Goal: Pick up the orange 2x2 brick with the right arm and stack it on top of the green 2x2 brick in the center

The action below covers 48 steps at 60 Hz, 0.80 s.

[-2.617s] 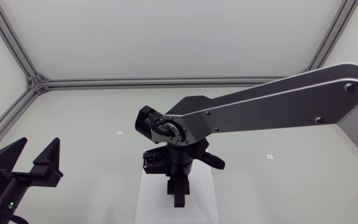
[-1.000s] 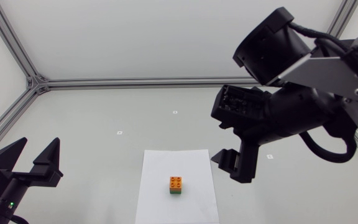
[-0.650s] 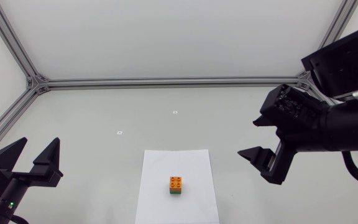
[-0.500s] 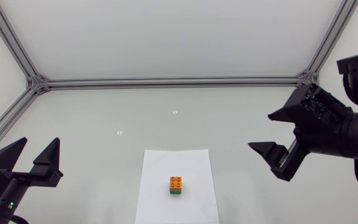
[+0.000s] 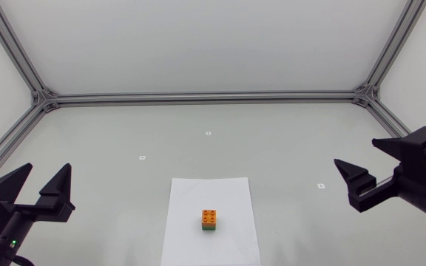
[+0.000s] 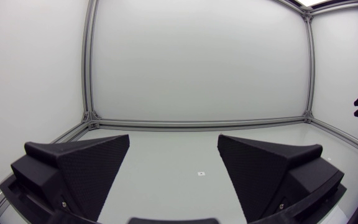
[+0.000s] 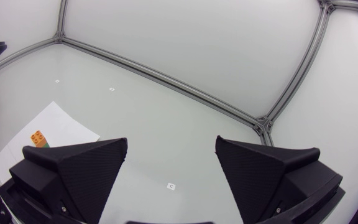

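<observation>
Left gripper: our matte black left gripper (image 5: 47, 168) sat at about 8 o'clock over the pale grey table (image 5: 272, 140), its wedge fingers spread wide and holding nothing. It had not stirred.
Stack: the orange 2x2 brick (image 5: 209, 216) rested squarely on the green 2x2 brick (image 5: 209, 228), both on the white paper sheet (image 5: 209, 192) near 6 o'clock.
Right gripper: our matte black right gripper (image 5: 356, 152) had pulled back from above the sheet to about 4 o'clock, well apart from the bricks. Its fingers were wide apart and empty.
Change: within moments the right arm had swung from the centre out to the table's edge, uncovering the stack.
Meaning: we judged the stacking done, since the orange brick stood released on the green one and the arm was retiring.
</observation>
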{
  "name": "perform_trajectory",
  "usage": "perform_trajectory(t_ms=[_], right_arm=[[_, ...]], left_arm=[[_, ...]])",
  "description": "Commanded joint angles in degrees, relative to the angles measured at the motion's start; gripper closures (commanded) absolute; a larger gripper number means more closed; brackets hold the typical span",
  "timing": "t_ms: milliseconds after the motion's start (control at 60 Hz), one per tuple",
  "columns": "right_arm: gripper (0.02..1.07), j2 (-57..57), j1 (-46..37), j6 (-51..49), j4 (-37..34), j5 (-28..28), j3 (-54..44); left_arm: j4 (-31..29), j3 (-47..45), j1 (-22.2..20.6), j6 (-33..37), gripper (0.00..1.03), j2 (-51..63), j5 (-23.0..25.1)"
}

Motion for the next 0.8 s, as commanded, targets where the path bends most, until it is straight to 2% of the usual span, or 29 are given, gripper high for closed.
perform_trajectory(t_ms=[0, 783], right_arm=[[0.06, -2.5, -1.1, 3.0, 2.4, -0.2, -3.4], [0.06, -25.7, -8.3, 19.4, 23.0, 0.2, -26.6]], left_arm=[[-0.8, -2.3, 0.2, 0.8, 0.04, -0.5, 0.2], [-0.8, -2.3, 0.2, 0.8, 0.04, -0.5, 0.2]])
